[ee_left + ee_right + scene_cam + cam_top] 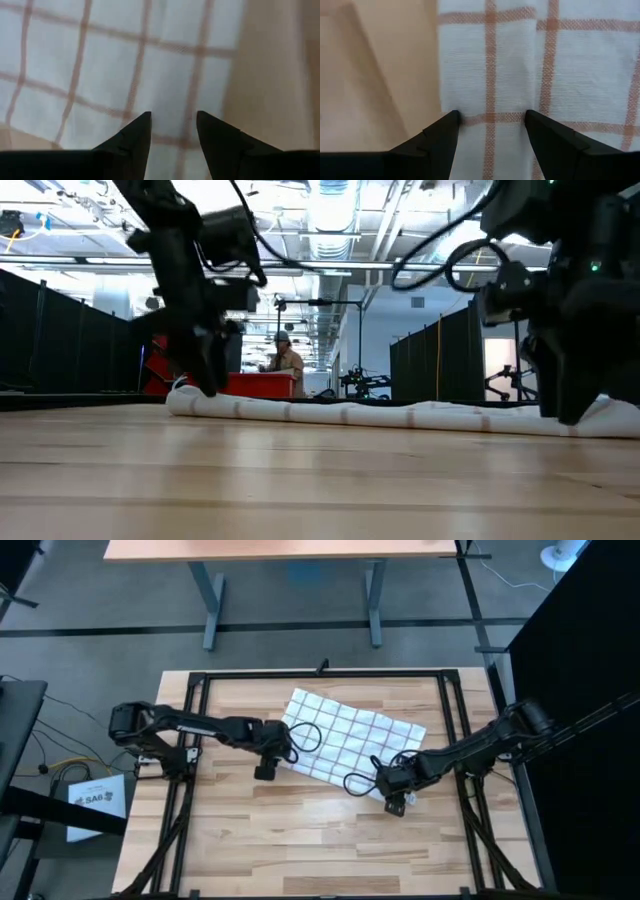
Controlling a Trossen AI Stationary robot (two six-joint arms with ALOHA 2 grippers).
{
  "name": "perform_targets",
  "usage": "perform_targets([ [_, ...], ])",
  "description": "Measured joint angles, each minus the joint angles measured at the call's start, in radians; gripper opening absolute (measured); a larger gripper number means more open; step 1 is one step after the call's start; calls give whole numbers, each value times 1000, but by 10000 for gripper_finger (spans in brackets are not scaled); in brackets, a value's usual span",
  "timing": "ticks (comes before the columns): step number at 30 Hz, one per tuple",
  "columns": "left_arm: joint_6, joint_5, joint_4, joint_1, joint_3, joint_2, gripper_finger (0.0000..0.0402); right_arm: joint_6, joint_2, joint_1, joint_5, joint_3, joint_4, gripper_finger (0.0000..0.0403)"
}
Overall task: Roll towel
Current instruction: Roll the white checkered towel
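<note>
The thin white cloth towel (350,738) with its grid of lines lies at the high view's centre, its near edge folded over. The left gripper (172,131) and right gripper (491,127) hover with fingers apart over its near corners. Being soft and limp, it is probably best pinched along that edge.

Partly hidden towel (350,735), blurred figure at rear

Near corners of cloth covered by left gripper (264,771) at 8 o'clock, right gripper (395,802) at 5 o'clock; distant person (286,365) too small to make out.
</note>
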Motion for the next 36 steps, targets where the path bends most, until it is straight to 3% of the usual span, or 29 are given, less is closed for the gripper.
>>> perform_targets([
  [6,-171,79,-22,-21,0,36,143,-41,-3,3,3,1,-64,219],
  [11,-418,74,-22,-113,2,23,143,-130,-4,3,3,1,-106,219],
  [17,-556,13,0,-231,2,23,143,-227,-6,0,1,1,-89,219],
  [19,-533,-38,-34,-251,16,23,143,-228,-7,0,2,14,-100,219],
  [26,-246,-184,-240,-281,155,22,143,-221,-71,24,56,154,-284,219],
  [32,-152,-172,-307,-305,235,22,143,-105,-110,87,30,190,-233,219],
  [36,-122,-137,-305,-329,234,22,143,-55,-63,138,23,191,-199,219],
])
